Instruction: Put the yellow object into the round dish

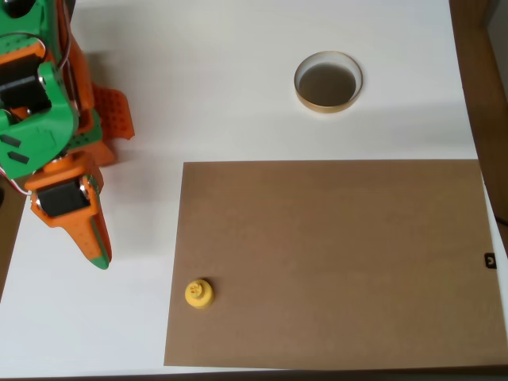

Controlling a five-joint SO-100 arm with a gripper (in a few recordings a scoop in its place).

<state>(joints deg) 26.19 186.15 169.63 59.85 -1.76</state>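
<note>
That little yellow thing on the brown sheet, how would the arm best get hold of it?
Probably from straight above, with the fingers closing on the narrower knob on top of the yellow object. It seems to stand upright on its round base near the left edge of the brown sheet, with open space around it. The gripper sits to its upper left in the overhead view, not yet near it.

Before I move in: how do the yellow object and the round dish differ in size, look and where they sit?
The yellow object is far smaller than the round dish. It is solid bright yellow with a knob; the dish is hollow, gold-rimmed, dark inside. The object sits on the brown mat; the dish sits on bare white table. Both are round and untouched.
</note>
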